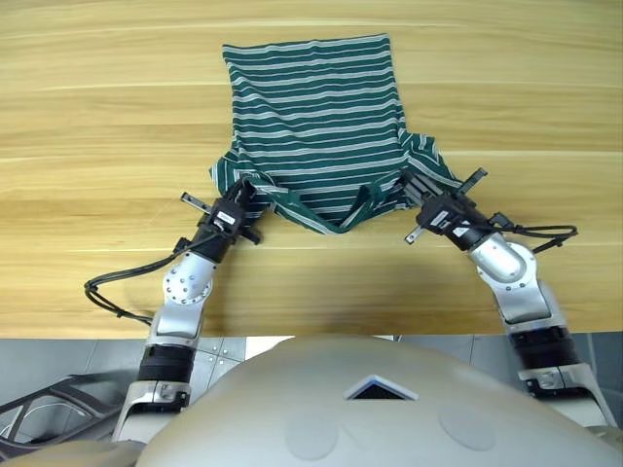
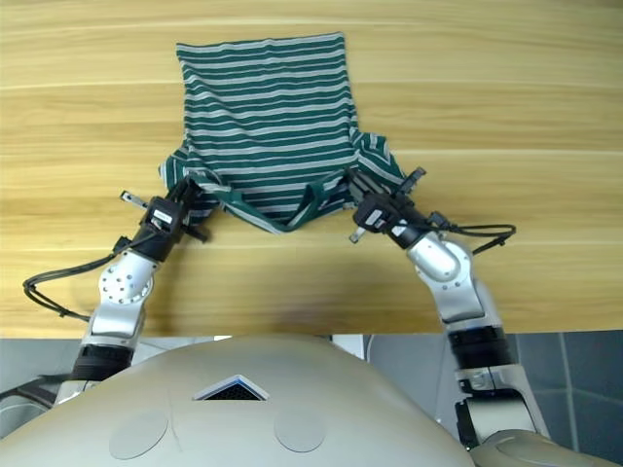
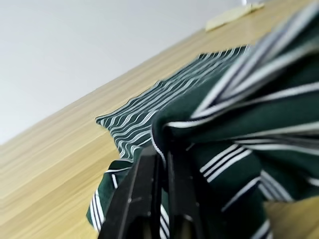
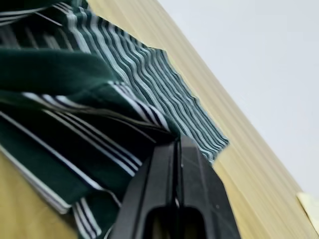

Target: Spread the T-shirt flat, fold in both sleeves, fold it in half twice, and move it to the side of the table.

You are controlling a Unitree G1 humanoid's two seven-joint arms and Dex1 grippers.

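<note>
A dark green T-shirt (image 1: 316, 117) with white stripes lies on the wooden table (image 1: 88, 146), hem toward the far side, collar and shoulders bunched at the near end. My left gripper (image 1: 243, 193) is shut on the T-shirt's left shoulder, lifting the cloth slightly. My right gripper (image 1: 419, 193) is shut on the right shoulder beside the crumpled sleeve (image 1: 433, 161). In the left wrist view the black fingers (image 3: 149, 184) pinch a fold of striped fabric (image 3: 239, 124). The right wrist view has the closed fingers (image 4: 174, 184) clamped on the cloth (image 4: 75, 99).
Bare wood spreads to both sides of the shirt and toward the table's far edge. The near table edge (image 1: 311, 334) runs just below my arms. Black cables (image 1: 117, 287) loop off each wrist. A pale flat object (image 3: 234, 15) lies far off on the table.
</note>
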